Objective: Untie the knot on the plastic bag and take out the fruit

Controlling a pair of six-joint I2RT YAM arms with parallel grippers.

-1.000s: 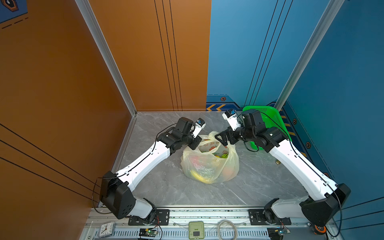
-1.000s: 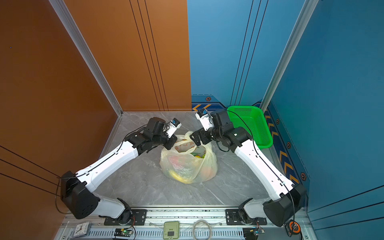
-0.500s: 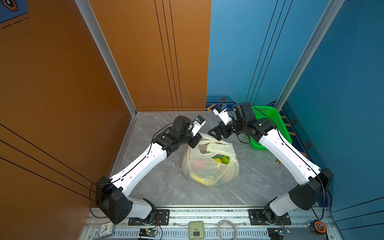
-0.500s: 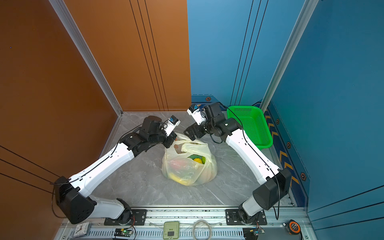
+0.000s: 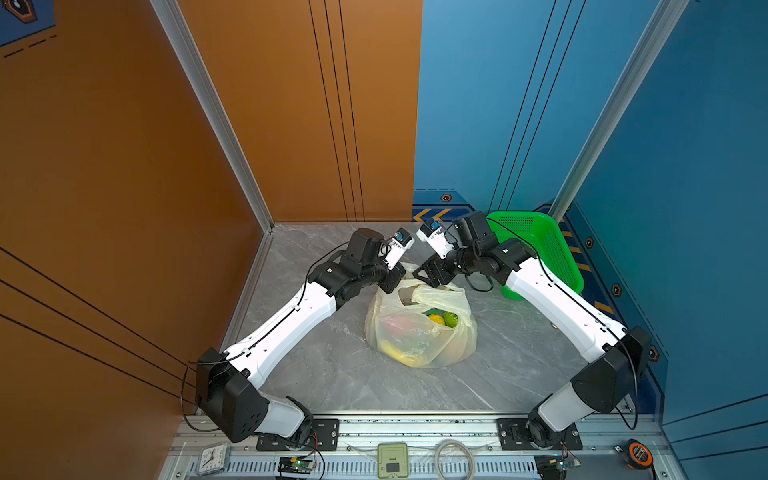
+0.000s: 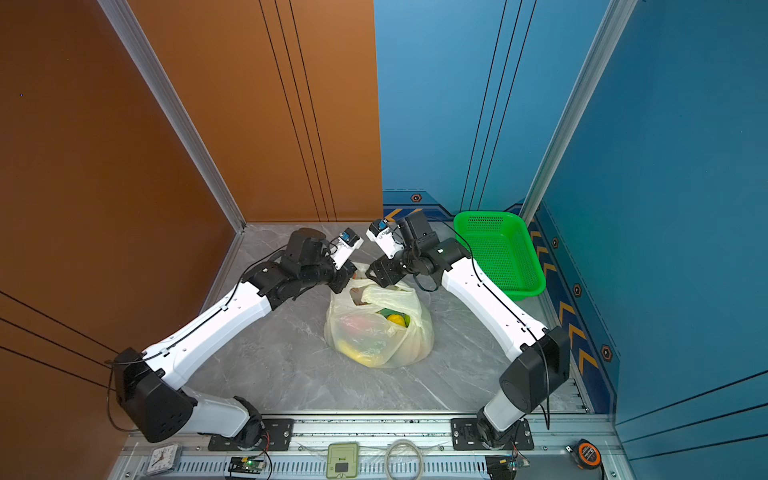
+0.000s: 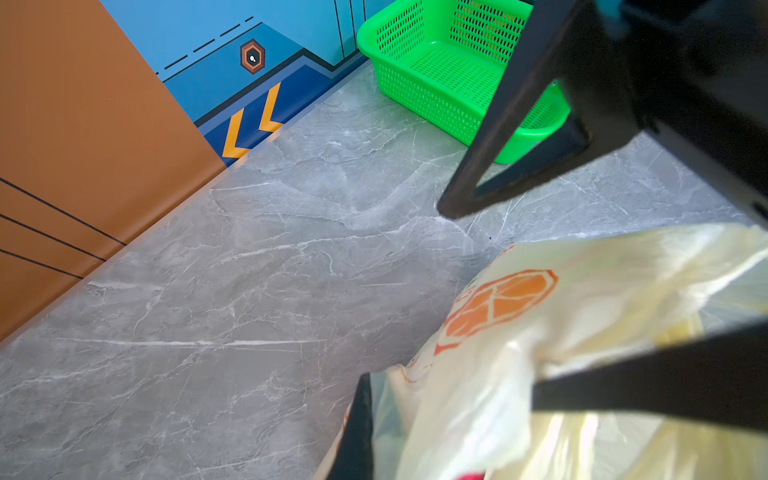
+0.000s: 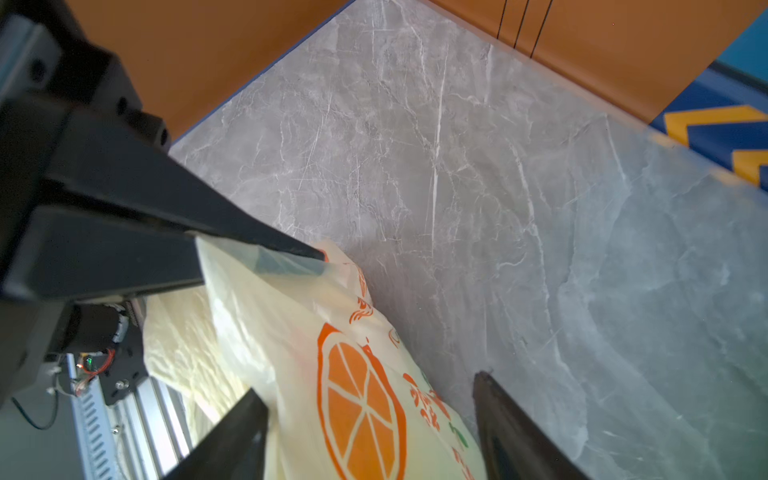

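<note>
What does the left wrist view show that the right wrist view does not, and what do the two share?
Only the left wrist view: the green perforated basket by the blue wall and a hexagon badge on that wall.
Only the right wrist view: the left gripper seen from outside, its jaws shut on the edge of the plastic bag, and a slotted metal rail.
Both: the bag's orange-slice print, the grey marble table, the orange wall and yellow chevrons.
</note>
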